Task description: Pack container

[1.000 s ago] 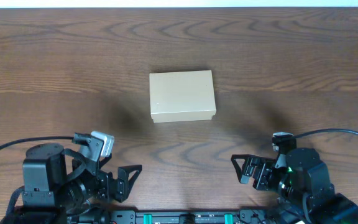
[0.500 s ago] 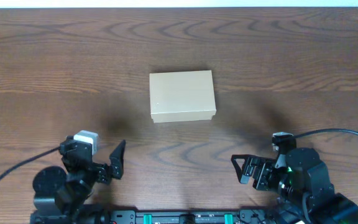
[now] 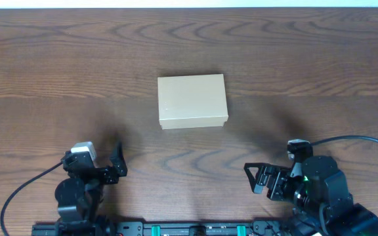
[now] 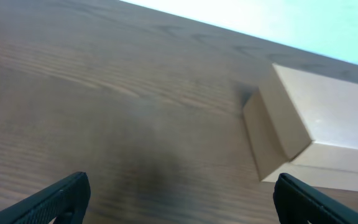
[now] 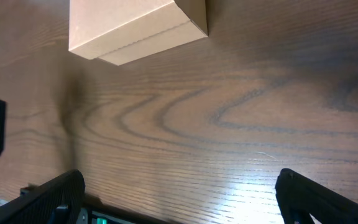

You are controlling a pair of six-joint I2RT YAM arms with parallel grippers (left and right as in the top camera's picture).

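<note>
- The box [image 3: 193,100] lay flat near the middle of the table [image 3: 320,59], a little toward the far side, with its lid shut.
- Its long sides ran left to right, and a thin strip of its near wall showed from overhead.
- It stood between the two arms' lines of reach, well apart from both, with wood grain showing on every side of it.
- The left gripper [image 3: 92,159] sat near the front edge, left of the box, pointing toward the far side.
- Its jaws stood wide apart and held nothing.
- In the left wrist view, one black fingertip [image 4: 61,196] showed at each lower corner, with only table between them.
- The same view showed the box ahead and to the right, one corner turned toward the camera and the seam under the lid visible.
- The right gripper [image 3: 254,180] sat near the front edge, right of the box, its fingers pointing left.
- Its jaws were also spread wide and empty.
- In the right wrist view, the black fingertips [image 5: 58,190] framed bare wood, and the box lay at the upper left, well apart from them.
- A black cable [image 3: 356,137] curved from the right arm toward the table's right edge.
- A soft shadow darkened the wood on each side of the box.
</note>
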